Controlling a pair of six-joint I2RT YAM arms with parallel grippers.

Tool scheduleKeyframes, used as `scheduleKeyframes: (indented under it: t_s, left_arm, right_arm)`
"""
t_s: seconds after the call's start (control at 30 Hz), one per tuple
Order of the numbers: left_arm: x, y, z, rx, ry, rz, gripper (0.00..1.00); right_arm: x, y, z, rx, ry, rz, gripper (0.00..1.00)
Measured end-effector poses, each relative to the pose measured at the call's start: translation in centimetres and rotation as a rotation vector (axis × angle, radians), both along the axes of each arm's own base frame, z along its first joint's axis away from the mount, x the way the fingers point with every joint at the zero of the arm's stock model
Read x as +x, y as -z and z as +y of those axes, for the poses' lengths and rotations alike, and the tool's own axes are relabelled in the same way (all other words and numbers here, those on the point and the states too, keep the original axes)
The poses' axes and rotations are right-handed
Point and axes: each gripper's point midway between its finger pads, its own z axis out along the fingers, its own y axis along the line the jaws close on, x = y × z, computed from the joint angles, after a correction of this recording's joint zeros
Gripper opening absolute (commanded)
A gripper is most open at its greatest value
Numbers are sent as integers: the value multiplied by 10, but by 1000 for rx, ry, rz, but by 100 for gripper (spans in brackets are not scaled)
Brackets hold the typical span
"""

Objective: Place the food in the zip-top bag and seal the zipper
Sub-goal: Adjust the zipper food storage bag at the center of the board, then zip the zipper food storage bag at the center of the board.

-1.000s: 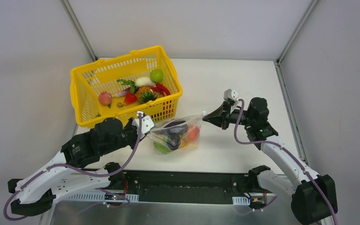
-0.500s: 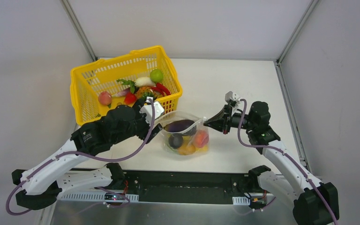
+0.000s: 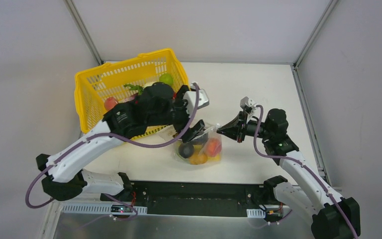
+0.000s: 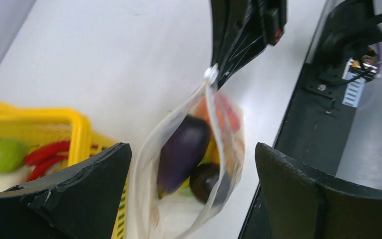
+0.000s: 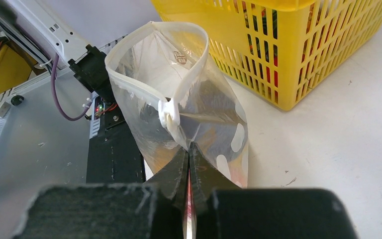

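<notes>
The zip-top bag (image 3: 201, 147) sits on the worktop (image 3: 238, 89) close to its near edge, where a dark strip runs just in front of it. The yellow basket (image 3: 124, 60) stands just behind and left of it, so the bag is hemmed in on that side. Open worktop lies to the far side and to the right, up to the walls, crossed only by the right arm.

The right gripper (image 3: 223, 130) is pressed together, pinching the bag's right corner at the rim and holding it raised. The left gripper (image 3: 195, 132) hangs over the bag with its jaws spread wide, one on either side of the mouth and touching nothing.

The bag is clear with white dots and stands upright and slack. Its zipper (image 5: 129, 42) is unsealed: the white rim curves round in an open loop, with a small white slider (image 5: 168, 112) just above the right gripper's tips. Inside lie a dark purple eggplant (image 4: 181, 149), a red piece (image 3: 214, 147) and orange-yellow pieces (image 3: 197, 159). More food, among it a green round fruit (image 3: 166, 78), lies in the basket.
</notes>
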Motion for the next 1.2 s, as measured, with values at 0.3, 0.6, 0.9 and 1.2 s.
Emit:
scheduleKeyframes:
  t_s: [0.3, 0.6, 0.9, 1.2]
  left_arm:
    - [2, 32, -72, 62, 160, 134, 96]
    - [5, 55, -76, 143, 194, 138, 99]
    - [11, 68, -76, 208, 236, 112, 99]
    - [23, 89, -71, 244, 239, 176, 23]
  right_arm:
    - [-6, -2, -3, 4, 3, -13, 0]
    - [-9, -4, -4, 5, 0, -17, 0]
    - [-16, -10, -5, 14, -23, -65, 0]
    - [-17, -9, -5, 12, -29, -69, 0]
